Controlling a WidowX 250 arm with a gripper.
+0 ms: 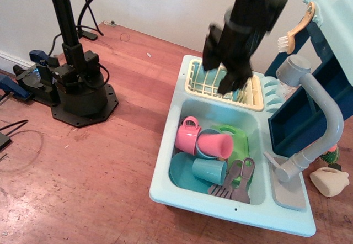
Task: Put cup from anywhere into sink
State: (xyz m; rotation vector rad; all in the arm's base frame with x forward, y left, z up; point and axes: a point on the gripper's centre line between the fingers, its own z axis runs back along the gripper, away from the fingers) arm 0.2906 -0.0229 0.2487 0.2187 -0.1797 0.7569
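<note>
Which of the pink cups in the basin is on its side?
The handleless pink cup, tipped over on a teal cup in the sink. The pink mug left of it stands upright and has a handle.

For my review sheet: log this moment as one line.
gripper: open, empty, above dish rack | cup: on its side in sink, atop teal cup | phase: released
</note>
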